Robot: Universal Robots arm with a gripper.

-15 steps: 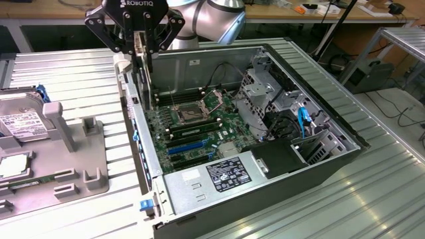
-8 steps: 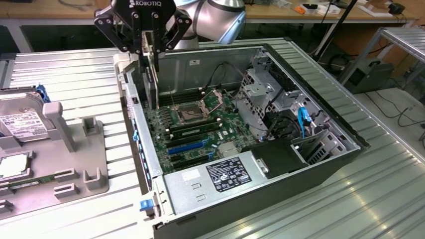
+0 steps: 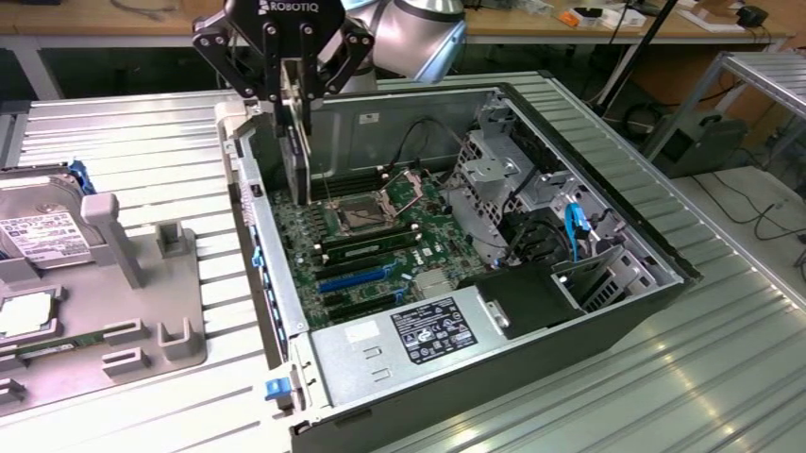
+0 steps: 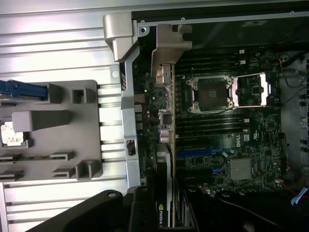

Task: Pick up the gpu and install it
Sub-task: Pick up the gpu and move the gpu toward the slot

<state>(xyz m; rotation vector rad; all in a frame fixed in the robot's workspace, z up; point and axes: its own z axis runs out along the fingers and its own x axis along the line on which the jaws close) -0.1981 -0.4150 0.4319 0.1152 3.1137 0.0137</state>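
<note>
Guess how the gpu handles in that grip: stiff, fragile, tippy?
Likely stiff: the gpu hangs straight from the gripper without sagging. Probably fragile: it's a thin card. The metal bracket at one end may make it pivot in the grip.

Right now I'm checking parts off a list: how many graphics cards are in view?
1. The graphics card hangs upright in the hand, over the open computer case, near its wall on the exterior view's left. Others may be hidden.
</note>
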